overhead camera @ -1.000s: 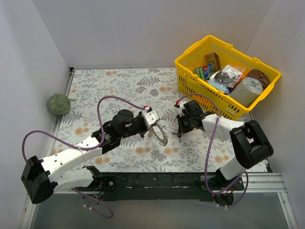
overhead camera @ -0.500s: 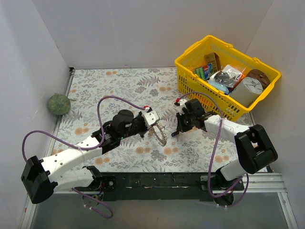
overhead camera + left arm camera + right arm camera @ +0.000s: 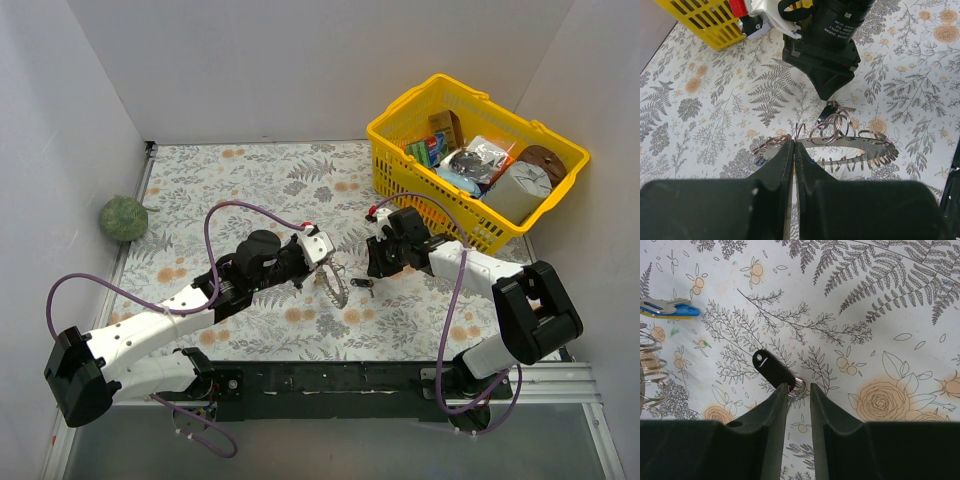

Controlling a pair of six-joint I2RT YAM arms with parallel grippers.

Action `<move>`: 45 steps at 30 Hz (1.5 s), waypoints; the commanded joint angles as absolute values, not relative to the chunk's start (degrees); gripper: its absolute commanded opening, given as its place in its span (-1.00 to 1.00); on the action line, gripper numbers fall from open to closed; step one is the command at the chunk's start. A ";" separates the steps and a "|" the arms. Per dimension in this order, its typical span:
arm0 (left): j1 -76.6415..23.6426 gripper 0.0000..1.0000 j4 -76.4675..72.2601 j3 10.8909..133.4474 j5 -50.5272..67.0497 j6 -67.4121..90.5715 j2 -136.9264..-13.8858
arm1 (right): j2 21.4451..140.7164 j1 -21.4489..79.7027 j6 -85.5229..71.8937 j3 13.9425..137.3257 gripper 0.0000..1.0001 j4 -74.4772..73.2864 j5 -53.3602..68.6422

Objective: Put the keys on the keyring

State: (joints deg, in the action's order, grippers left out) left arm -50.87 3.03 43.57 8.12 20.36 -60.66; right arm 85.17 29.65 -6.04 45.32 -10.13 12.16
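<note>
Near the middle of the fern-and-flower printed table (image 3: 250, 170), the large thin silvery metal keyring (image 3: 850, 149) with its ridged rim is held up in the air, tilted. The left hand (image 3: 793, 147) is clenched on the rim, its two black fingers pressed together over the metal. Several small wire loops (image 3: 832, 129) hang bunched on the upper part of the keyring, on the side facing the other arm.

Just beyond those loops, the dark key (image 3: 771, 370) with a flat black oblong head lies on the table, a small silvery split ring (image 3: 800, 386) at its lower end. The right hand (image 3: 798, 396) points down at it with its fingers parted. The split ring sits in the gap at the fingertips, and no grip on it shows.

A blue key (image 3: 671, 310) with a silvery blade hangs from the keyring.

Farther off, at the table's far right corner, stands a yellow plastic basket (image 3: 400, 103) packed with assorted goods. A round, lumpy green thing (image 3: 122, 217) rests against the left wall.
</note>
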 commanded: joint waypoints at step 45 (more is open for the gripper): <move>-51.15 -1.00 2.28 43.15 7.21 19.51 -59.15 | 87.72 26.63 -17.85 42.88 -0.97 -5.27 21.01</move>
